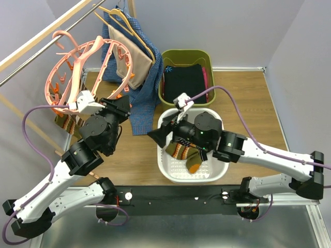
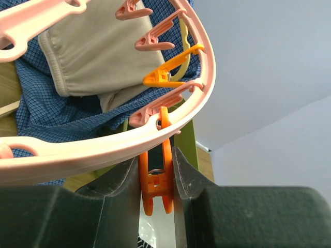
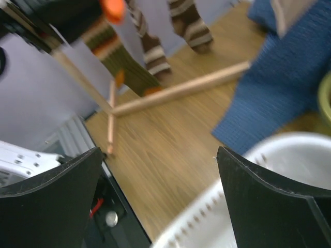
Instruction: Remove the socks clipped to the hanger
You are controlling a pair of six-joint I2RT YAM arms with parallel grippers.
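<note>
The salmon-pink round hanger (image 1: 77, 64) hangs tilted from the rail at the upper left. My left gripper (image 1: 123, 105) reaches up to its rim and, in the left wrist view, is shut (image 2: 156, 160) on an orange clip (image 2: 156, 181) dangling under the pink ring (image 2: 103, 150); no sock shows in that clip. Striped socks (image 1: 66, 123) still hang below the hanger's left side, and appear as brown and olive socks (image 3: 150, 51) in the right wrist view. Two striped socks (image 1: 189, 154) lie in the white basket (image 1: 161, 160). My right gripper (image 1: 158, 135) is open and holds nothing (image 3: 159, 155) over the basket's left rim.
An olive bin (image 1: 168, 56) with black clothing stands behind the basket. A blue patterned garment (image 1: 142, 103) and a beige one (image 1: 124, 51) hang on thin hangers right of the pink hanger. Wooden rods (image 3: 176, 88) of the rack cross the table at the left.
</note>
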